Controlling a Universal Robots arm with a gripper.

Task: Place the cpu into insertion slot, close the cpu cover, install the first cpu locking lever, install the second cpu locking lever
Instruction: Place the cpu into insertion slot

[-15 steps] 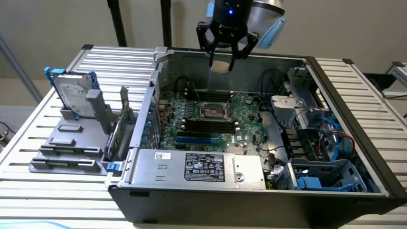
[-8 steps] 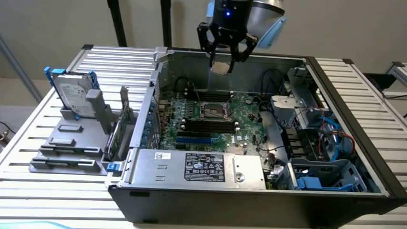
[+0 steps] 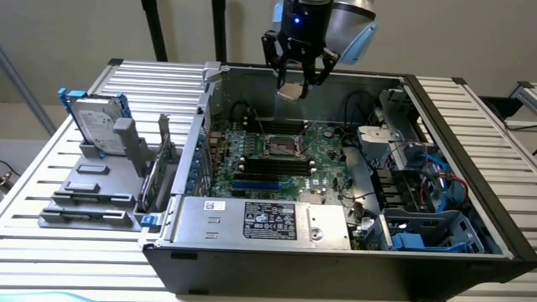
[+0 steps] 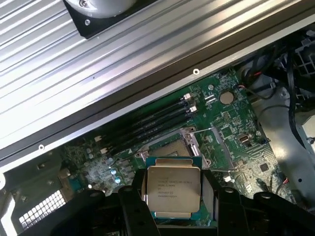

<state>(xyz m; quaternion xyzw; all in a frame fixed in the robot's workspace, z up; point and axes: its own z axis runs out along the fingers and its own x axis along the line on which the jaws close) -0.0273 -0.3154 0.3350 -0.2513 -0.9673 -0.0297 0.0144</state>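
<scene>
The cpu (image 3: 290,92) is pinched by its opposite edges in the gripper (image 3: 298,80), whose fingers are spread wide to span it and are closed on it, not free. In the wrist view the cpu (image 4: 172,189) is seen with its printed metal top facing up, held between the dark fingers (image 4: 129,209) of the gripper (image 4: 172,211). It is carried high, above the open case and well apart from the board (image 3: 323,157). The slot (image 3: 283,146) lies below the gripper, and is judged to sit somewhat forward of it, toward the middle of the board, so the gap to be closed is mostly downward. The cpu is close to square, so no long axis is to be matched. In the wrist view its edges appear clearly turned from the rim of the slot (image 4: 172,147), and in the exterior view the chip looks tilted, not level. The near part of the slot is hidden behind the cpu in the wrist view. Whether the cover stands raised cannot be told, and the levers cannot be picked out with certainty. The fingertips are in view at the cpu's edges in the wrist picture.
</scene>
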